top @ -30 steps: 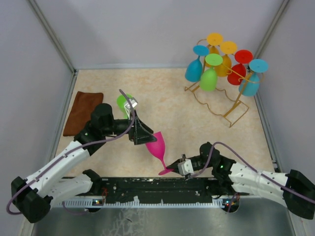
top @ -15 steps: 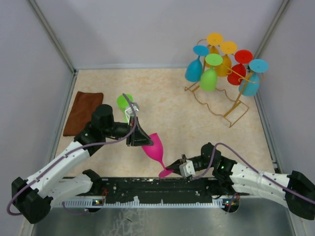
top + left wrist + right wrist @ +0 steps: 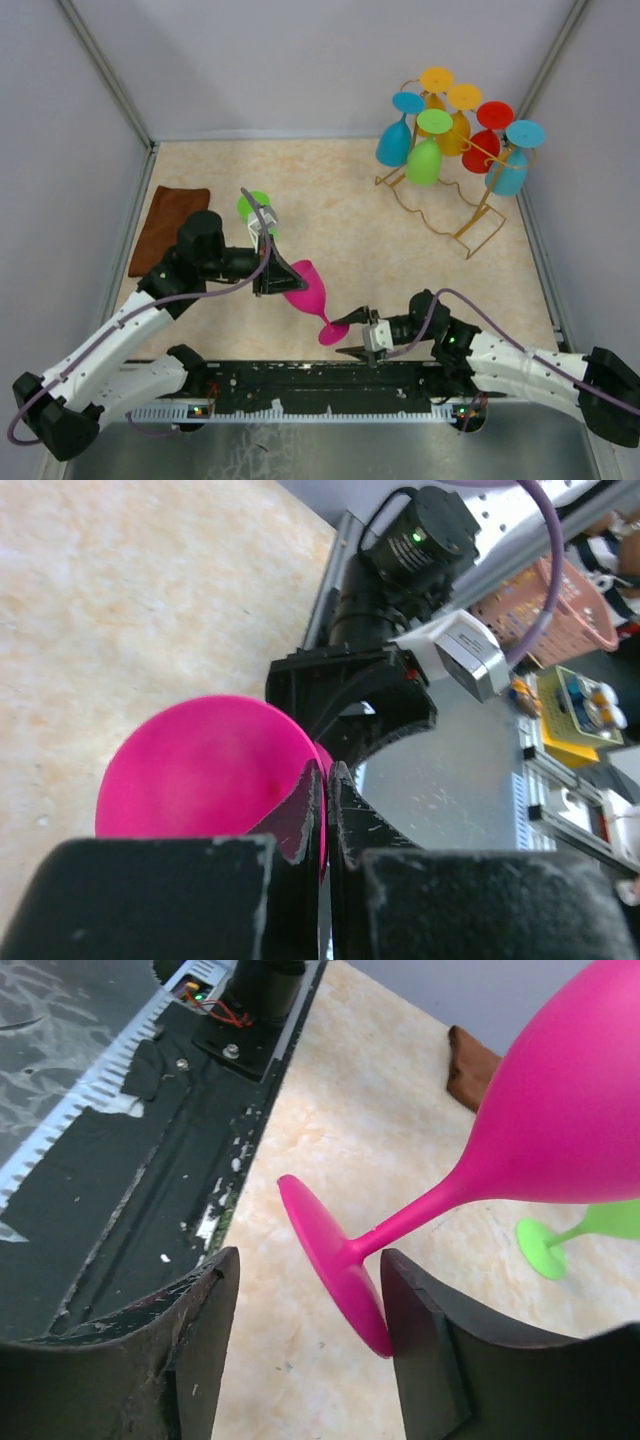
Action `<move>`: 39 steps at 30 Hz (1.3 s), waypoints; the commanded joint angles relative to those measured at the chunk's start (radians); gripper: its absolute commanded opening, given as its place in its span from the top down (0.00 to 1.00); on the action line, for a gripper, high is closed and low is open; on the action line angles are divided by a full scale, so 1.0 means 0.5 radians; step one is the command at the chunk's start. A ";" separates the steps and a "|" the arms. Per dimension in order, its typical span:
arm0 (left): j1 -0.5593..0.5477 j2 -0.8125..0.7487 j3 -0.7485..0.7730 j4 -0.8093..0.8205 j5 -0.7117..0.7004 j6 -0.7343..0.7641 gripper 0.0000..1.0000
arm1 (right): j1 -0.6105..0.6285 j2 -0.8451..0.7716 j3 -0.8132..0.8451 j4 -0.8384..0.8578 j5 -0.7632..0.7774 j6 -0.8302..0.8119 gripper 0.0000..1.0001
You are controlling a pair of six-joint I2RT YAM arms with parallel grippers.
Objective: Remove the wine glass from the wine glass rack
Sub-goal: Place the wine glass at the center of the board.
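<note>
A pink wine glass hangs tilted above the table's near middle, bowl to the left and foot to the right. My left gripper is shut on the rim of its bowl. My right gripper stands open around the foot, one finger close against the foot's edge. The golden wire wine glass rack stands at the far right with several coloured glasses hanging on it.
A green wine glass stands behind my left wrist, also seen as a green foot in the right wrist view. A brown cloth lies at the left edge. The black base rail runs along the near edge.
My left gripper has closed on the pink glass's bowl rim and drawn it slightly left. My right gripper has opened and let go of the foot.
</note>
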 commanded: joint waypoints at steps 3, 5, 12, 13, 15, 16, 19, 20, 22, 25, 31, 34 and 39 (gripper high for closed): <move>0.004 0.013 0.331 -0.271 -0.582 0.259 1.00 | -0.006 -0.101 -0.040 0.295 0.134 0.199 0.31; 0.004 0.026 0.374 -0.253 -0.669 0.328 1.00 | -0.004 -0.145 -0.056 0.315 0.227 0.235 0.26; 0.004 0.176 0.415 -0.168 -1.124 0.430 1.00 | -0.004 -0.289 -0.096 0.384 0.492 0.343 0.18; 0.004 0.204 0.415 -0.151 -1.167 0.433 1.00 | -0.004 -0.311 -0.103 0.396 0.521 0.351 0.17; 0.001 0.243 0.406 -0.088 -1.167 0.431 1.00 | -0.007 -0.349 -0.115 0.421 0.587 0.360 0.16; 0.001 0.257 0.398 -0.044 -1.163 0.420 1.00 | -0.006 -0.365 -0.119 0.420 0.625 0.366 0.16; 0.000 0.291 0.370 0.062 -1.199 0.407 1.00 | -0.005 -0.409 -0.123 0.416 0.799 0.389 0.13; -0.001 0.310 0.374 0.076 -1.262 0.410 1.00 | -0.002 -0.416 -0.121 0.413 0.848 0.401 0.13; -0.016 0.361 0.394 0.084 -1.420 0.454 1.00 | -0.006 -0.427 -0.118 0.409 0.931 0.422 0.11; -0.057 0.475 0.450 0.070 -1.621 0.541 1.00 | -0.007 -0.432 -0.116 0.416 0.989 0.431 0.11; -0.251 0.839 0.615 0.050 -2.021 0.713 1.00 | -0.004 -0.432 -0.101 0.471 1.171 0.591 0.07; -0.329 1.009 0.696 0.054 -2.288 0.764 1.00 | -0.006 -0.445 -0.063 0.500 1.392 0.806 0.02; -0.332 1.185 0.776 0.069 -2.442 0.756 1.00 | -0.006 -0.505 -0.028 0.494 1.359 0.877 0.01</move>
